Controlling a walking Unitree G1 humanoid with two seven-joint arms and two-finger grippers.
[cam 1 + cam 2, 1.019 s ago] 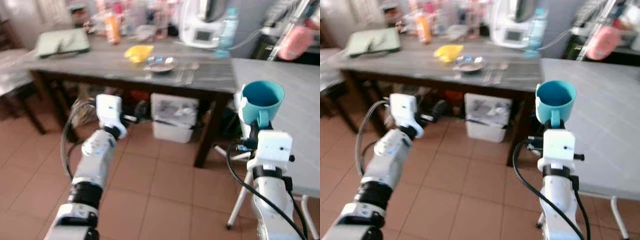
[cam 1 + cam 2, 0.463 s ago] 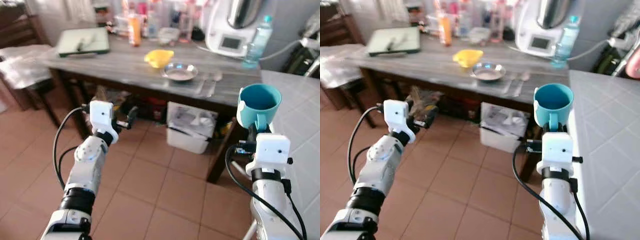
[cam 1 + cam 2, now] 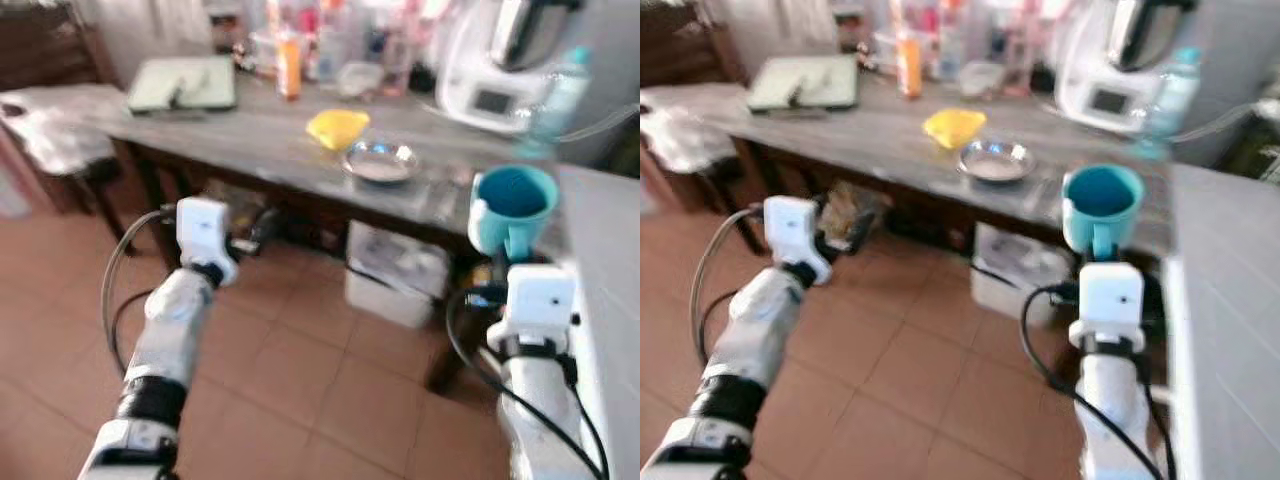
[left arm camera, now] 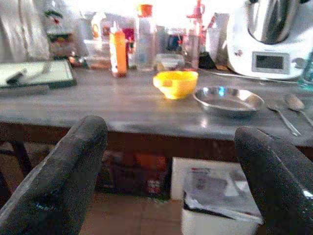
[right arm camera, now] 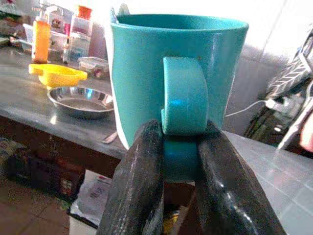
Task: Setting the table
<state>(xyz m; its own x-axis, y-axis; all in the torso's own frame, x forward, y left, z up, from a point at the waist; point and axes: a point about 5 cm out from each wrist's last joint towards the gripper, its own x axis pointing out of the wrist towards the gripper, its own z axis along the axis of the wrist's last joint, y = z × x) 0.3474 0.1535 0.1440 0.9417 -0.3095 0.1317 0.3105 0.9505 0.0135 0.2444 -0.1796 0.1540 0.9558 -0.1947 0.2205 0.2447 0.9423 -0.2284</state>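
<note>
While my right fingers (image 5: 178, 161) clamp the handle of the teal mug (image 5: 176, 83), holding it upright in the air off the near corner of the grey desk (image 3: 250, 135), my left fingers (image 4: 166, 171) hang spread wide and hold nothing, out over the tiled floor (image 3: 300, 380) short of the desk's front edge.

Desk, items from my left to my right:
- Green cutting board (image 4: 34, 73), at the far left end, with a utensil lying on it; what kind I cannot tell.
- Orange bottle (image 4: 118, 53), upright, toward the back among a cluster of clear bottles and containers.
- Yellow bowl (image 4: 175, 83), near the middle.
- Steel plate (image 4: 229, 99), just beside the yellow bowl on its right.
- A fork and a spoon, lying just to the right of the steel plate.
- White kitchen machine (image 4: 271, 39) with a small display, at the back right.
- Clear water bottle (image 3: 1170, 100), to the right of the machine.

Under the desk: white bin (image 4: 215, 200) holding crumpled material, standing on the floor.

To my right: a second, pale surface (image 3: 1230, 300) butts against the desk; the mug is near its edge.
</note>
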